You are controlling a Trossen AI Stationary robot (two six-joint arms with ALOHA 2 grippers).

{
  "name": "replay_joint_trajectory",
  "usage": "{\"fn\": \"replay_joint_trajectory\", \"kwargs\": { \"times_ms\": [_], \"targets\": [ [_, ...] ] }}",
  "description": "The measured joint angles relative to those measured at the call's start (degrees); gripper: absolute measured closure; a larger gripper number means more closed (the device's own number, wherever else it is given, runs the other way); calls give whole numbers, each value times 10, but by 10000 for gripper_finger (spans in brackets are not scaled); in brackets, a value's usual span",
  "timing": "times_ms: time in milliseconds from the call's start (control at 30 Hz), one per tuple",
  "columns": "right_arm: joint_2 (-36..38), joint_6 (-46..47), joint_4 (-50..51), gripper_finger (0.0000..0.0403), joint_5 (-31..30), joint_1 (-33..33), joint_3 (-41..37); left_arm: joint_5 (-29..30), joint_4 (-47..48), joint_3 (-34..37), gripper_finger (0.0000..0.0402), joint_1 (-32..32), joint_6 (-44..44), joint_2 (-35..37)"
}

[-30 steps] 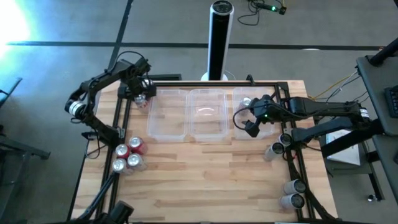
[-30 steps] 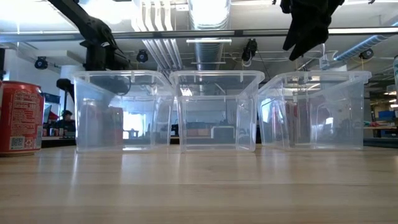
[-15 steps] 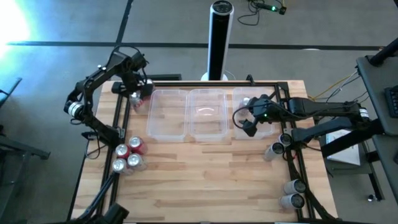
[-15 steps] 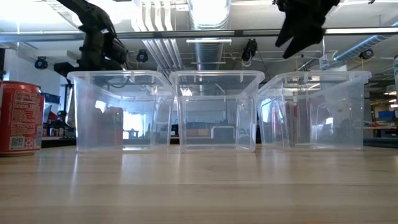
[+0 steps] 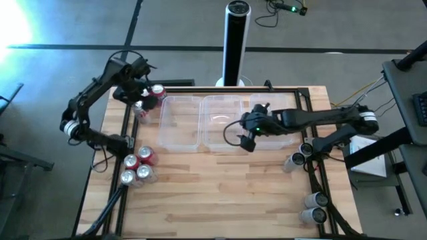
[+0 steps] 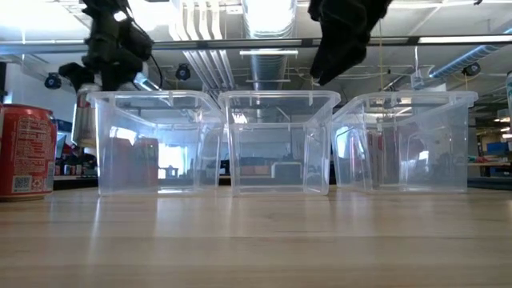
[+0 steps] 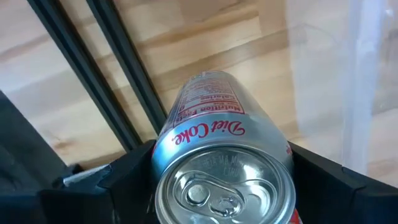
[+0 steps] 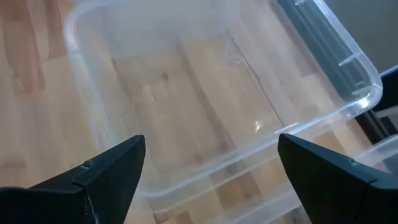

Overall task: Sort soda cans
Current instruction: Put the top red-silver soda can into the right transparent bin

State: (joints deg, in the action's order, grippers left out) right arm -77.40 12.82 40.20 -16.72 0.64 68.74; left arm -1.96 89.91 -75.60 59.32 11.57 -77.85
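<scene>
A pale wooden bench stands on grey floor, with ceiling pipes behind. The left claw grips a silver Diet Coke can beside the left tub. The right claw gapes wide, empty, over the middle tub. Four cans cluster at the bench's left edge.

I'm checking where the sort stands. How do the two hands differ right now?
The left hand is shut on a silver Diet Coke can, raised beside the left tub; the right hand is open and holds nothing. The left hand sits at the table's far left corner, outside the tubs; the right hand hangs over the middle tub. Both are dark and off the tabletop.
</scene>
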Motion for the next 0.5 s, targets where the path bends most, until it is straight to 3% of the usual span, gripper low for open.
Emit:
{"fn": "replay_joint_trajectory", "kwargs": {
  "times_ms": [133, 300, 400, 500],
  "targets": [
    [-13, -3, 40, 42, -47, -3, 42, 42, 1, 3, 113, 17, -23, 64],
    [-8, -10, 44, 42, -80, -2, 83, 44, -12, -16, 113, 30, -51, 148],
    [-6, -24, 35, 42, -89, -1, 103, 6, -47, -42, 113, 28, -59, 184],
    [-6, -44, 26, 42, -89, -1, 110, -78, -100, -68, 113, 21, -66, 212]
  ]
}}
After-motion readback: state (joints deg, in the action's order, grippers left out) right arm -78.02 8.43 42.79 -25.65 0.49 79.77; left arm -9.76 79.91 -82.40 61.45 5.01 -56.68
